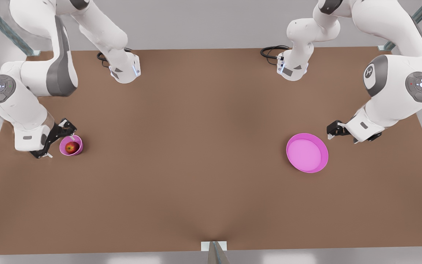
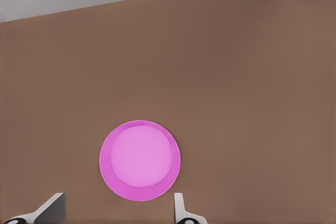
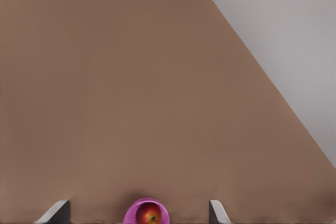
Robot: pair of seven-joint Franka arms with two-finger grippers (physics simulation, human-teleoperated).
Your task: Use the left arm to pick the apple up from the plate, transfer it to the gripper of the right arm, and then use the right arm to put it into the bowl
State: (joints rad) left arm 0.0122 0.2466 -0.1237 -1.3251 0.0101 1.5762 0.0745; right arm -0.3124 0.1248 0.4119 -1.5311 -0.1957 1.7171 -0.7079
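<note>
Right gripper (image 1: 60, 141) spread wide, holding nothing — apple (image 1: 72, 147) in bowl (image 1: 78, 149).

Broad brown desk (image 1: 196, 146) lies open between small deep pink bowl (image 1: 71, 145) and wide shallow pink plate (image 1: 307, 153); the right gripper (image 1: 59, 141) seemingly crowds the bowl's rim.

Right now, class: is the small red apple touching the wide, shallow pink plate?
Apart. The front view shows the red apple inside the small deep pink bowl, with bare brown table separating it from the pink plate.
</note>
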